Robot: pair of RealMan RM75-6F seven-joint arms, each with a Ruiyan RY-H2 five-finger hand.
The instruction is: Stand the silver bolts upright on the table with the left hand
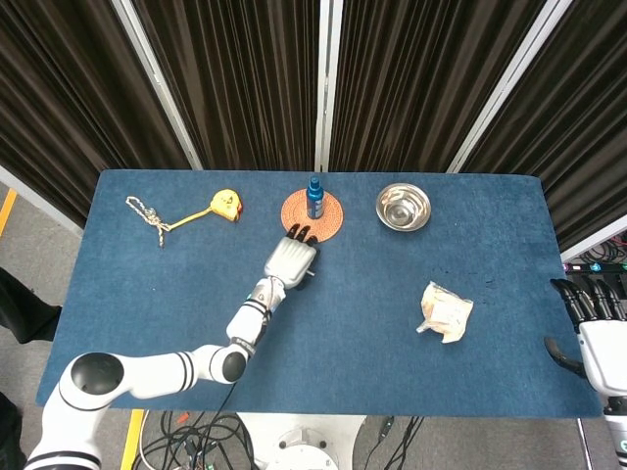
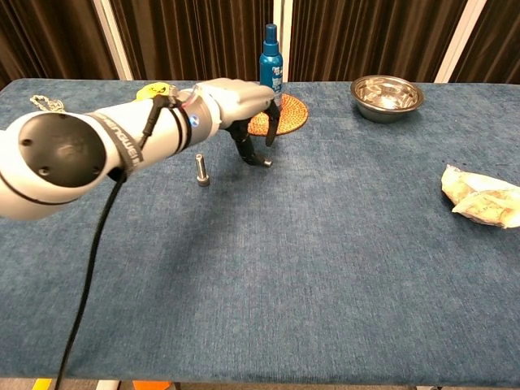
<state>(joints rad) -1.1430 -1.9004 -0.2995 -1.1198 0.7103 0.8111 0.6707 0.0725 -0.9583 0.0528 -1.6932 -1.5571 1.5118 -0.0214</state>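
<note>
On the blue surface (image 2: 325, 268) my left arm reaches across toward the mat (image 2: 286, 116) and bottle (image 2: 270, 57) at the far middle. The step in hand is the second bolt: one bolt (image 2: 201, 169) stands upright on its head, near and to the left of my arm, so I judge that one finished. Roughly half the task looks done.

My left hand (image 2: 244, 110) hangs over the lying bolt (image 2: 264, 161), fingers (image 2: 273, 130) curled downward with their tips close above and around it. Only the bolt's end shows past the fingers in the chest view; the head view hides almost all of it under the hand. I cannot tell whether the fingers touch it or have closed on it. The bolt is on its side, just in front of the mat.

The next move, as I judge it, calls for a firm pinch on the shank, a lift, a turn to vertical, and a gentle set-down on the head.

My right hand (image 1: 595, 323) is at the surface's right edge, fingers apart, holding nothing.
</note>
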